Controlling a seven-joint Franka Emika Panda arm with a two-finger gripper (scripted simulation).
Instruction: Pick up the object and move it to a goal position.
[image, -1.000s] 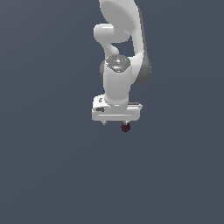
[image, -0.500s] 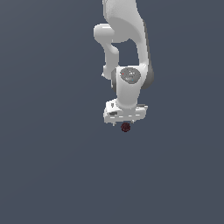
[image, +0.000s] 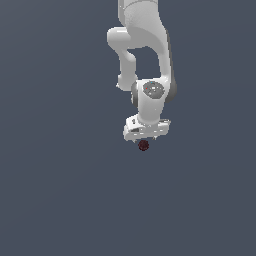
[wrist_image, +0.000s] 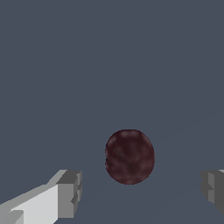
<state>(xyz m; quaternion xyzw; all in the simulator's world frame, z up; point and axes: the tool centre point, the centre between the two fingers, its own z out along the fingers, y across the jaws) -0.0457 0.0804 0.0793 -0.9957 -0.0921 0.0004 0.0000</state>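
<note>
The object is a small dark red mottled ball on the flat grey surface, right beneath the white arm's hand. In the wrist view the object lies between the two grey fingertips, clear of both. My gripper hangs directly over it and stands open; its fingers are spread wide on either side of the ball, with gaps on both sides. In the exterior view the hand hides most of the fingers.
A plain dark grey surface fills both views. The white arm rises from the hand toward the top of the exterior view.
The hand has turned about its vertical axis and its wrist has swung toward the exterior view's right. The ball stays in place beneath it.
</note>
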